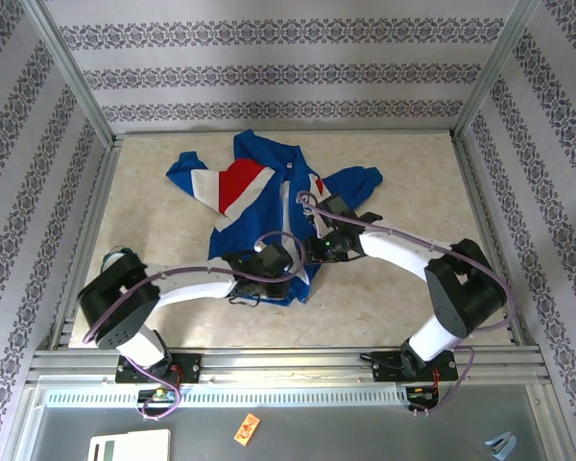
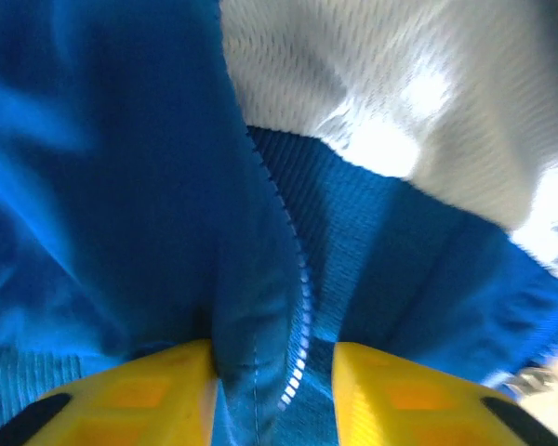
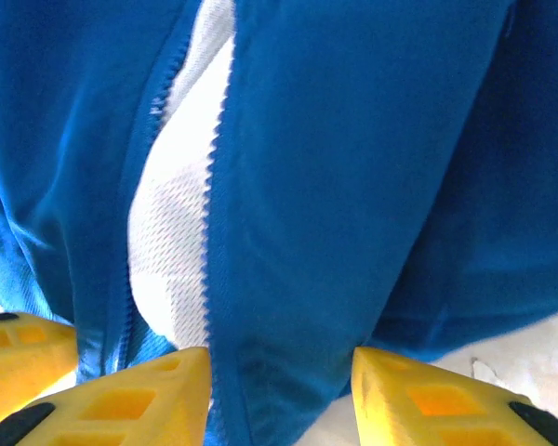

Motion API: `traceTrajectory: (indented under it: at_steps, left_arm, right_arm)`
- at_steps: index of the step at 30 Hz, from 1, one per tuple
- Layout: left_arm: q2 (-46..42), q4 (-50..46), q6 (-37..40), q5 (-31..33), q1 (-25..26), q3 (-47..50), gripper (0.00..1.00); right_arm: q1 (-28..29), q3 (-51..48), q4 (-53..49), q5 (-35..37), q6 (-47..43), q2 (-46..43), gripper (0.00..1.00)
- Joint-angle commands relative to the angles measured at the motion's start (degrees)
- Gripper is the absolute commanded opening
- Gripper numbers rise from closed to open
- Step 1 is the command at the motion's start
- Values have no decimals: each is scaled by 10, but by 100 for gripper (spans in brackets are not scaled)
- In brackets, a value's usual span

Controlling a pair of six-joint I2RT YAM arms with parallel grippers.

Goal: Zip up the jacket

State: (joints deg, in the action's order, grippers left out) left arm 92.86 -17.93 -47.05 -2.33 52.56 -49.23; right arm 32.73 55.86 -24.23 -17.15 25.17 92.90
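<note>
The blue jacket (image 1: 245, 187) with red and white panels lies spread on the table, front open and white mesh lining (image 3: 177, 232) showing. My left gripper (image 1: 280, 259) is at the lower hem. In the left wrist view it (image 2: 272, 400) is closing on a raised fold of the jacket (image 2: 121, 186) that carries a row of zipper teeth (image 2: 298, 307). My right gripper (image 1: 314, 235) hovers just right of it over the other front edge. In the right wrist view it (image 3: 281, 400) stands open astride the blue front panel (image 3: 353, 167), whose zipper teeth (image 3: 214, 186) run along the left finger (image 3: 139, 404).
Beige tabletop (image 1: 413, 192) lies bare to the right of the jacket and along the near edge (image 1: 365, 307). Aluminium rails (image 1: 82, 240) and patterned walls close in the table on three sides. The table surface (image 3: 530, 362) shows beside the right finger.
</note>
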Motion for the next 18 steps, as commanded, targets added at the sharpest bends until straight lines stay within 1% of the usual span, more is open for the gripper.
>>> traceTrajectory:
  at_steps: [1,3,5,7,10,13,15,17,18]
  left_arm:
    - [14,-14,-1,0,19,-40,21]
    - [7,-4,-6,-4,24,-48,13]
    - [-9,28,-16,-19,25,-40,7]
    - [-36,64,-31,-29,24,-22,0]
    - [-86,115,-60,-35,18,25,0]
    - [-149,161,-91,-40,2,83,0]
    - [-192,171,-104,-34,-12,122,0]
    - [-236,162,-110,-23,-29,156,0]
    - [-258,154,-115,-18,-39,172,0]
  right_arm:
    - [-9,40,-1,15,-20,39,40]
    - [-21,55,-2,21,-43,56,37]
    - [-42,66,-5,33,-62,76,32]
    - [-70,83,-21,24,-74,88,28]
    - [-99,85,-26,29,-83,68,27]
    - [-115,81,-32,37,-95,46,27]
    - [-122,77,-39,32,-100,35,28]
    - [-124,63,-36,22,-99,19,35]
    - [-122,53,-30,16,-95,6,41]
